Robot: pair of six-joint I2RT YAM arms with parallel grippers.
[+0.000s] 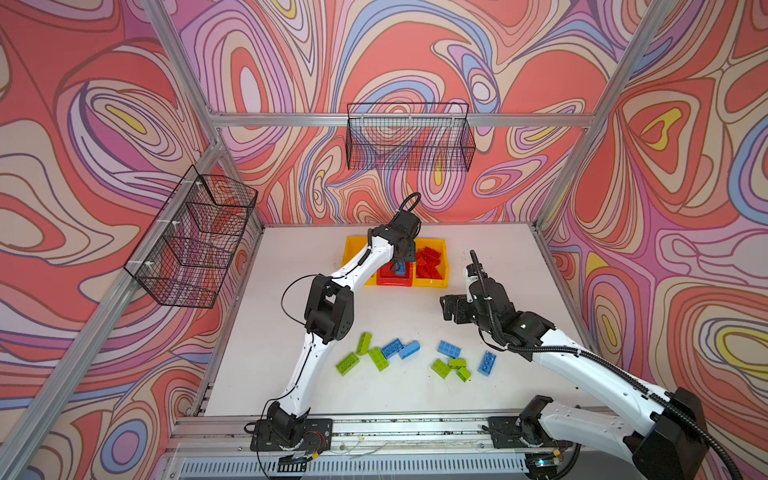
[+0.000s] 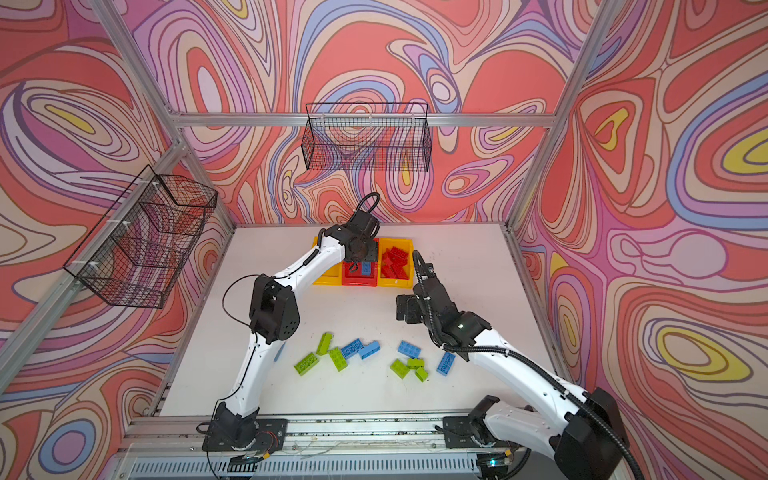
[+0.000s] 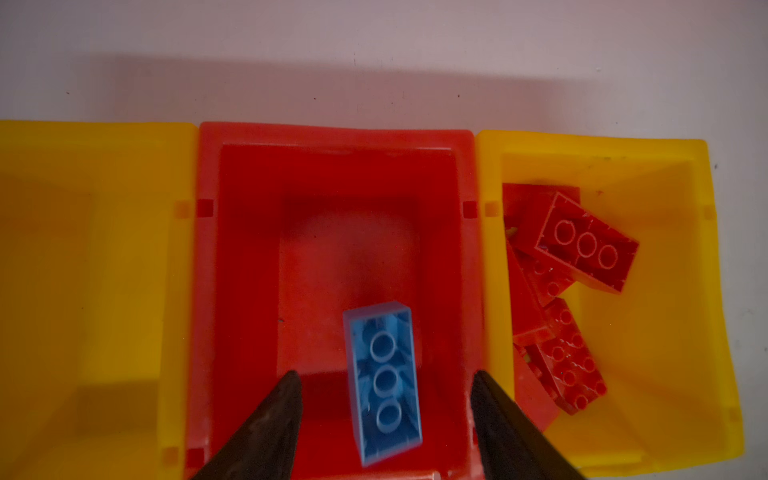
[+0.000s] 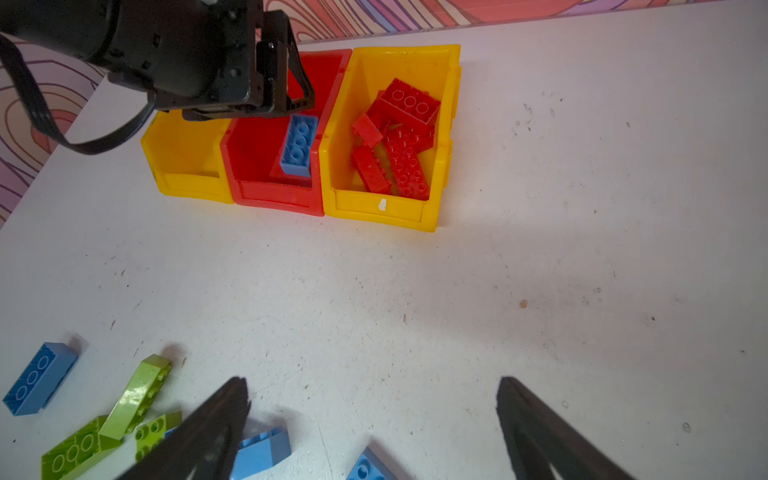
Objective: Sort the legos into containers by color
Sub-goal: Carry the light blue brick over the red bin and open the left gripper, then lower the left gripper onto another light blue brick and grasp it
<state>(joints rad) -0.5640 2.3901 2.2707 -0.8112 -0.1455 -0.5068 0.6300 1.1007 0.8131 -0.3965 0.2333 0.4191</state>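
My left gripper [image 3: 386, 374] hangs open over the red bin [image 3: 336, 133]. A blue brick [image 3: 384, 382] lies in that bin, hollow side up, with a gap to each finger. The right wrist view shows the same blue brick [image 4: 298, 145] tilted inside the red bin [image 4: 274, 195]. Several red bricks [image 4: 399, 141] fill the yellow bin [image 4: 386, 212] beside it. The other yellow bin [image 4: 183, 158] shows no brick. My right gripper [image 4: 374, 382] is open above bare table. Loose green bricks [image 1: 347, 363] and blue bricks [image 1: 449, 349] lie near the table's front.
Two black wire baskets hang on the walls, one at the back [image 1: 409, 137] and one at the left [image 1: 195, 241]. An aluminium rail [image 1: 374, 428] carries both arm bases along the table's front edge.
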